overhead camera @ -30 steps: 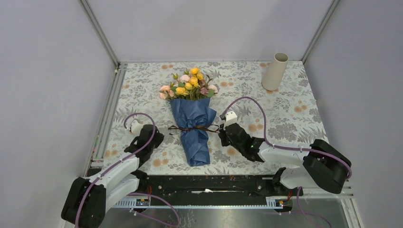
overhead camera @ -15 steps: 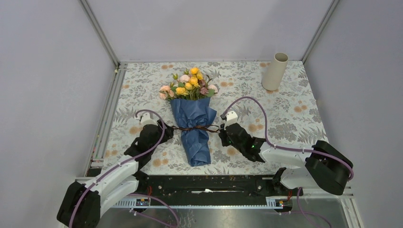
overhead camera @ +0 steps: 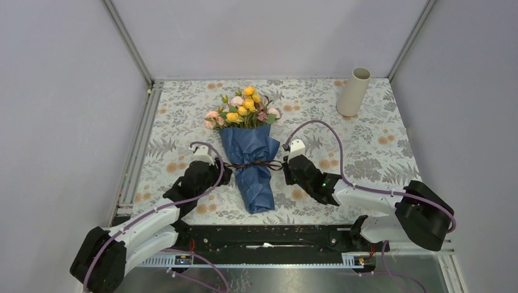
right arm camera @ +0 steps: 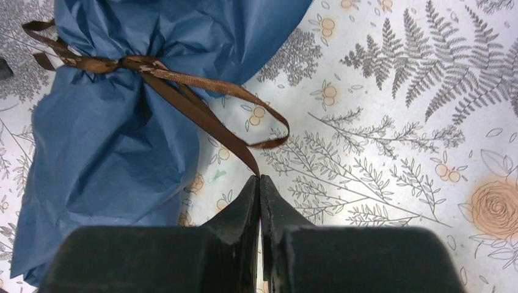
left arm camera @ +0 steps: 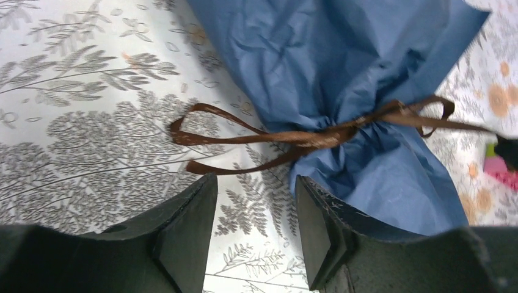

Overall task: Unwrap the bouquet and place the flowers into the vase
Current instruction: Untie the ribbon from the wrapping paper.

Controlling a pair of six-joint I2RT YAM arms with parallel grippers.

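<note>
The bouquet (overhead camera: 247, 146) lies on the table, its yellow, pink and cream flowers (overhead camera: 243, 108) pointing away from me, wrapped in blue paper (left arm camera: 342, 79) tied with a brown ribbon (overhead camera: 251, 163). My left gripper (overhead camera: 223, 171) stands open just left of the tie, nothing between its fingers; the ribbon's left loop (left arm camera: 207, 131) lies just beyond the fingertips. My right gripper (right arm camera: 259, 178) is shut on the end of the ribbon's right tail (right arm camera: 201, 113), right of the bouquet (right arm camera: 110, 140). The beige vase (overhead camera: 353, 91) stands upright at the far right.
A floral-print cloth (overhead camera: 379, 146) covers the table. Grey walls and metal frame rails (overhead camera: 137, 140) close in the sides. The arms' bases sit on the black rail (overhead camera: 269, 238) at the near edge.
My left arm has moved forward and right, up to the bouquet's tie, and its gripper has opened. The right gripper has stayed shut on the ribbon end, hardly moving.
</note>
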